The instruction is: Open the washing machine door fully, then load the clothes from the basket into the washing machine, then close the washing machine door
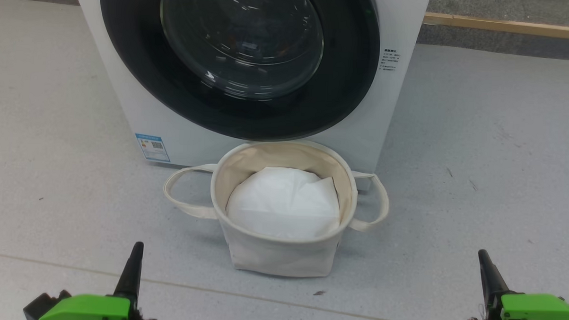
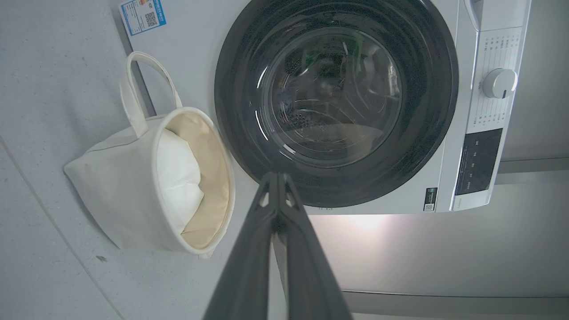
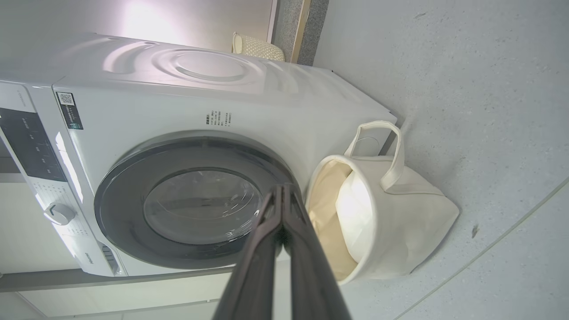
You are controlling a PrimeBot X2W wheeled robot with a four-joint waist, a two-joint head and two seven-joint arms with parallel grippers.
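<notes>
Shut washing machine door [image 1: 238, 54] — both tools pinched together.
It faces them beyond the basket [image 1: 281, 254], between left tool [image 1: 138, 247] and right tool [image 1: 483, 255]; the left arm is nearer.

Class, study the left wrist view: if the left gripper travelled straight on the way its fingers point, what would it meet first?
Most likely the washing machine door: the shut left gripper aims at its black rim, clear of the basket. Depth is unclear, though.
</notes>
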